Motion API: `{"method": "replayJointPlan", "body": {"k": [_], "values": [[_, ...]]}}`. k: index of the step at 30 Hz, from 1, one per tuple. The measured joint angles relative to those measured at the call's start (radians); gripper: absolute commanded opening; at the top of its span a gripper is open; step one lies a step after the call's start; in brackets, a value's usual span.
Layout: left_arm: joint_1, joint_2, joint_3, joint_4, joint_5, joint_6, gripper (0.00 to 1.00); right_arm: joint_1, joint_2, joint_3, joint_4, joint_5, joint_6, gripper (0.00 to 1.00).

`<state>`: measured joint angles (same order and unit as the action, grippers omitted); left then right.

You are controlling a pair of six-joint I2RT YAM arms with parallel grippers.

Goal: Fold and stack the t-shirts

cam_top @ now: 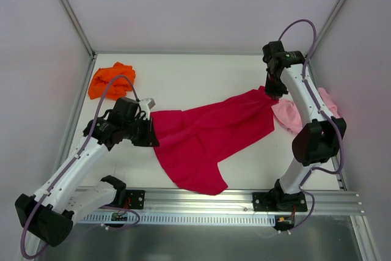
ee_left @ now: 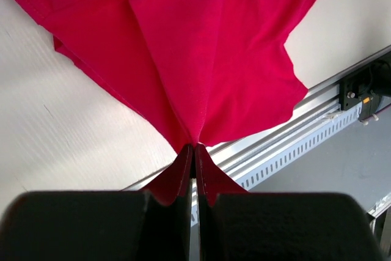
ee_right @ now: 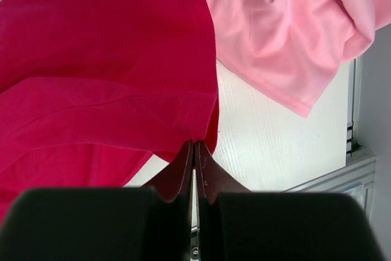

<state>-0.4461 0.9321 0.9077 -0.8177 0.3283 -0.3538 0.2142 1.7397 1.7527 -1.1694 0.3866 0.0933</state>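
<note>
The red t-shirt is strung between the two arms across the middle of the table, its lower part sagging toward the metal rail at the near edge. The left pincer is fully closed on a pinch of red cloth at the shirt's left end. The right pincer is likewise clamped tight on the shirt's right end.

The pink t-shirt lies crumpled at the right side of the table, just beside the right pincer and partly hidden behind the right arm. Seen from the right wrist, its edge comes close to the red cloth, with a strip of bare table between them lower down. The orange t-shirt is bunched in the far left corner, well apart from the red one, near the left arm's cable loop.

White panels close off the table at the left, far and right sides. Bare surface lies along the far edge between the orange t-shirt and the right arm, and in front of the left arm.
</note>
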Motion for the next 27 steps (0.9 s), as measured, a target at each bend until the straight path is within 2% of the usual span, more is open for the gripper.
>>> {"method": "replayJointPlan", "body": {"k": [7,8,9,11,12,13,16,18,22,27], "values": [[0.0,0.115,-0.007,0.022,-0.029,-0.034,0.0,0.005,0.044,0.044,-0.007,-0.054,-0.006,0.01],[0.0,0.134,-0.007,0.025,-0.032,-0.042,0.09,0.007,0.052,0.051,-0.007,-0.058,-0.009,0.23],[0.0,0.15,-0.007,0.028,-0.032,-0.046,0.26,0.01,0.058,0.056,-0.006,-0.063,-0.008,0.38],[0.0,0.176,-0.005,0.03,-0.034,-0.054,0.5,0.014,0.064,0.057,-0.008,-0.07,-0.021,0.51],[0.0,0.185,-0.005,0.034,-0.035,-0.059,0.58,0.018,0.065,0.057,-0.009,-0.074,-0.028,0.55],[0.0,0.188,-0.005,0.037,-0.035,-0.06,0.84,0.019,0.065,0.057,-0.008,-0.077,-0.031,0.63],[0.0,0.18,0.001,0.045,-0.037,-0.067,0.89,0.023,0.06,0.036,0.011,-0.08,-0.045,0.73],[0.0,0.172,0.02,0.047,-0.038,-0.066,0.9,0.024,0.056,0.003,0.02,-0.08,-0.049,0.74],[0.0,0.15,0.077,0.064,-0.003,-0.065,0.83,0.024,0.056,-0.07,0.034,-0.095,-0.052,0.75],[-0.012,0.119,0.101,0.117,0.217,-0.074,0.79,0.026,0.041,-0.117,0.042,-0.161,-0.052,0.74]]}}
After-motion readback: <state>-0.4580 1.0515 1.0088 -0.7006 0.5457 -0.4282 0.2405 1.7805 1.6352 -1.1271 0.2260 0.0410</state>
